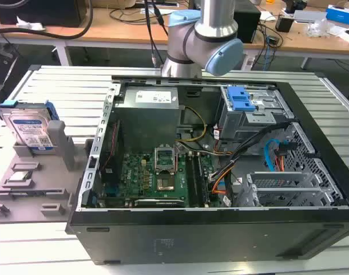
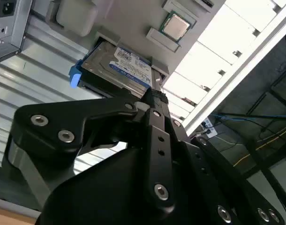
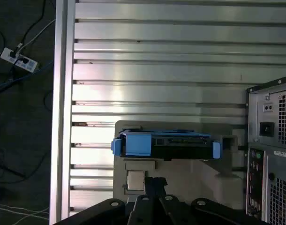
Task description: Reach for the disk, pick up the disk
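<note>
The disk (image 1: 30,127) is a silver-grey drive with a white-and-blue label and a blue carrier frame. It stands tilted in a grey holder (image 1: 26,183) at the exterior view's left. Both wrist views look down on the disk (image 2: 129,68) (image 3: 166,145) from well above. My gripper (image 2: 154,96) (image 3: 154,182) hangs over the holder, short of the disk and apart from it. Its black fingers are closed together with nothing between them.
An open computer case (image 1: 163,235) fills the middle of the slatted metal table (image 1: 66,86), with a grey power-supply box (image 1: 149,103) and a blue latch (image 1: 240,98) inside. A processor chip (image 2: 176,26) lies in the holder beside the disk. The table edge (image 3: 63,117) runs close by.
</note>
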`<state>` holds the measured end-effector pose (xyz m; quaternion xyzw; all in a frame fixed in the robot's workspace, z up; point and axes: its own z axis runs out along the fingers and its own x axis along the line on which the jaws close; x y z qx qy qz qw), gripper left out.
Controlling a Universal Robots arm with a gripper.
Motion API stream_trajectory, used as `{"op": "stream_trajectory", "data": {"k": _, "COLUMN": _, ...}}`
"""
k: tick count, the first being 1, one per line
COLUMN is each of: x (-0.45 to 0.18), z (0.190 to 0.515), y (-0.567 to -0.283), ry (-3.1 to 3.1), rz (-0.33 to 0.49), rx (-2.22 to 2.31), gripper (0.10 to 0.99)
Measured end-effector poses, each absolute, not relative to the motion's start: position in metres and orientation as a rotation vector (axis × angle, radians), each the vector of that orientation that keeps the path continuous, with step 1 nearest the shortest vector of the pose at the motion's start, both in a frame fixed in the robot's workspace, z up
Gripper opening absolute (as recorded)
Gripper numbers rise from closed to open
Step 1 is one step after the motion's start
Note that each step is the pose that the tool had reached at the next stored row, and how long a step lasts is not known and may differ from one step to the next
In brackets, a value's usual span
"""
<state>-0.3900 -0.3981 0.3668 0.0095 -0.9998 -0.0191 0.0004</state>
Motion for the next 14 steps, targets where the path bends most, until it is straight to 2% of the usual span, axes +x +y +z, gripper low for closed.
{"op": "stream_trajectory", "data": {"k": 14, "x": -0.3900, "z": 0.3668, "y": -0.3981, "ry": -3.083, "rz": -0.058, "rx": 0.560, "gripper": 0.106}}
